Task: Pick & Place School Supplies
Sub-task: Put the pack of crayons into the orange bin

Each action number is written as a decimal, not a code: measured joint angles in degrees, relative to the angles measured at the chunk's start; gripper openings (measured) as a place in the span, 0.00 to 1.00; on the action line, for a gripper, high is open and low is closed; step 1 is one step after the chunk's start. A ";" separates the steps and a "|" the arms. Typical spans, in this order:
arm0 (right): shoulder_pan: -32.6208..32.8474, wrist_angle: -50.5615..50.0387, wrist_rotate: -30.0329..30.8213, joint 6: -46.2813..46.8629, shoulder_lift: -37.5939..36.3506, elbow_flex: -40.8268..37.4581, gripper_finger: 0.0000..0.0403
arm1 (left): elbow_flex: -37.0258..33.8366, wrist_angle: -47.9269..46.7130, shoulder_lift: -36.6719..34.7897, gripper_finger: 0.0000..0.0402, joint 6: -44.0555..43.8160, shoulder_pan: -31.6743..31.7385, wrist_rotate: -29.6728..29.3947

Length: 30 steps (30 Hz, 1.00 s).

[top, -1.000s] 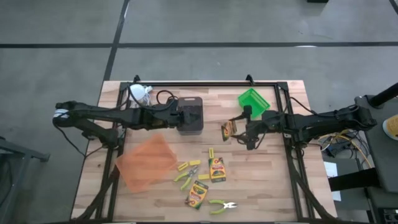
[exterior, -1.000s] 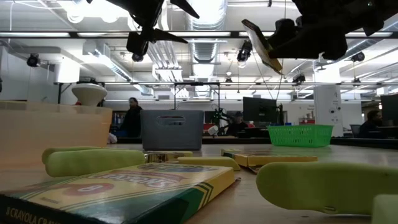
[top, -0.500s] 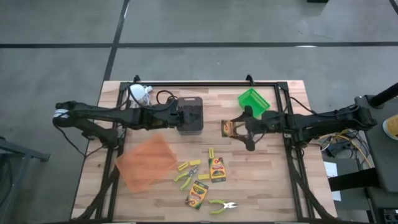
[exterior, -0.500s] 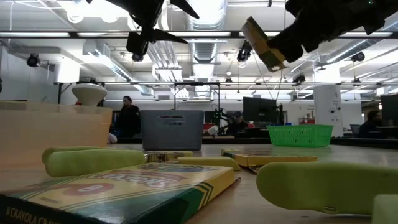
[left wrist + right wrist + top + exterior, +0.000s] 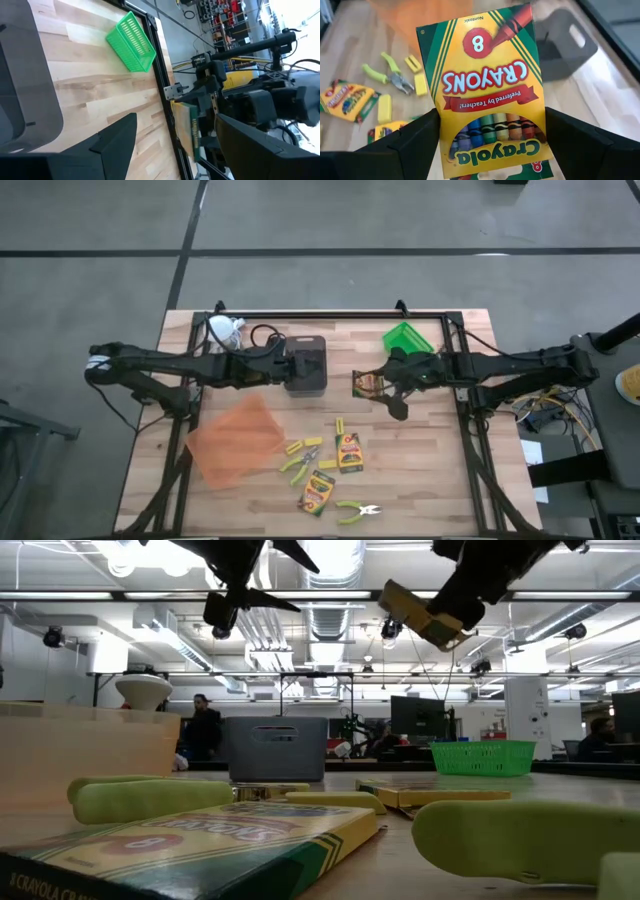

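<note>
My right gripper is shut on a yellow-green crayon box, high above the table's middle right; the low view shows this box tilted in the air. Over the black tray hovers my left gripper, open with nothing between its fingers. Two more crayon boxes lie flat on the wood. Beside them lie lime-handled pliers and short yellow blocks. My right gripper pinches the crayon box by its two long narrow sides, near the end printed Crayola, one finger on each side. The fingers come from the table's right, slanting down. The box is lifted clear and sticks out beyond the fingertips, its printed face up.
A green basket stands at the far right, close behind my right arm. An orange tray lies at the near left. A white-topped metal object and a cable sit at the far left corner. A dark frame borders the table.
My right gripper has stayed in place with the crayon box and rolled its wrist. The box has turned with it and stays clear of the table.
</note>
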 joint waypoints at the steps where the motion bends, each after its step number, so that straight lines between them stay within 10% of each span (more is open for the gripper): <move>1: 0.00 -2.02 -0.02 0.01 1.48 1.47 0.81 | 0.00 0.00 -0.01 0.68 -0.60 0.00 0.00; 16: 0.00 -10.91 0.20 -5.84 17.84 18.24 0.81 | 0.00 0.00 -0.02 0.68 -3.50 -0.04 0.89; 30: 0.00 -3.80 6.10 -12.13 18.79 21.59 0.81 | 0.00 -0.02 -0.02 0.68 -3.40 -0.09 2.97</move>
